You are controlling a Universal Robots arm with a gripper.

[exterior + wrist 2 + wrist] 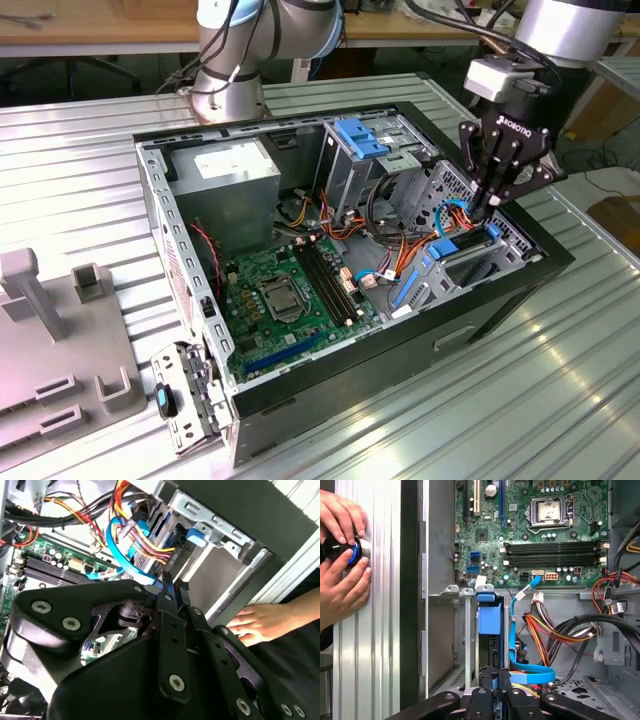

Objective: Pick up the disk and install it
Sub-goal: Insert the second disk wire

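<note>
Over the drive bay at the exterior view's right end of the open black desktop computer case [330, 370], the black three-fingered claw [487, 208] reaches down with its fingertips drawn narrowly together, pinching a light-blue data cable at the dark-grey hard drive in its bright blue plastic carrier [489, 620], which stands on edge in the grey metal bay beside the green motherboard [290, 295]. The light-blue flat data cable [530, 672] loops near the carrier. On the ribbed metal worktop [560, 400] just outside the case, a person's hands [340, 555] grip a black knob.
</note>
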